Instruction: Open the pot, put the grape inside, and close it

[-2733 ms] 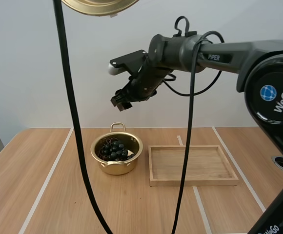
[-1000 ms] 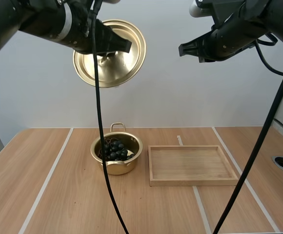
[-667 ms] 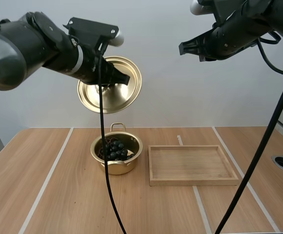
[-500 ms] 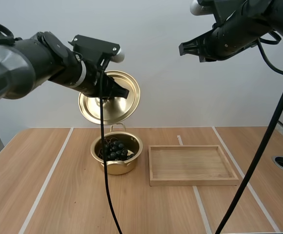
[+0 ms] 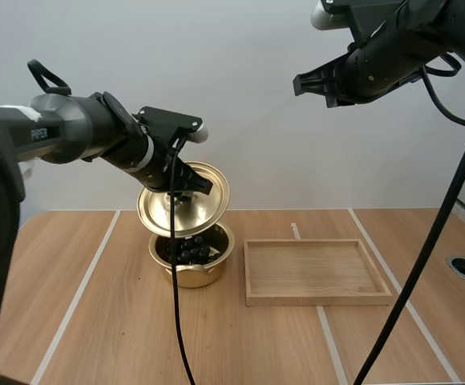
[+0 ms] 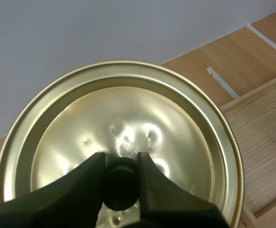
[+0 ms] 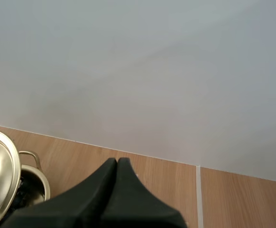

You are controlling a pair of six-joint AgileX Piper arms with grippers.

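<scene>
High view: left arm comes in from the left edge and reaches toward frame centre, wrist pitched down; left gripper (image 5: 191, 181) clamped on the lid (image 5: 183, 212); lid tilted, just over the pot (image 5: 192, 271) at centre; can't tell if it touches the rim; grapes (image 5: 189, 252) in the pot; wooden tray (image 5: 317, 298) just right of the pot on the table (image 5: 72, 321); right arm raised in the upper right of the frame, right gripper (image 5: 303, 83) pointing left, well above the tray.

Left wrist view: both fingers pinch the black knob (image 6: 121, 185) at the lid's centre; tray edge beyond the lid.

Right wrist view: fingers together as one dark wedge, holding nothing; lid held above the pot at lower left.
</scene>
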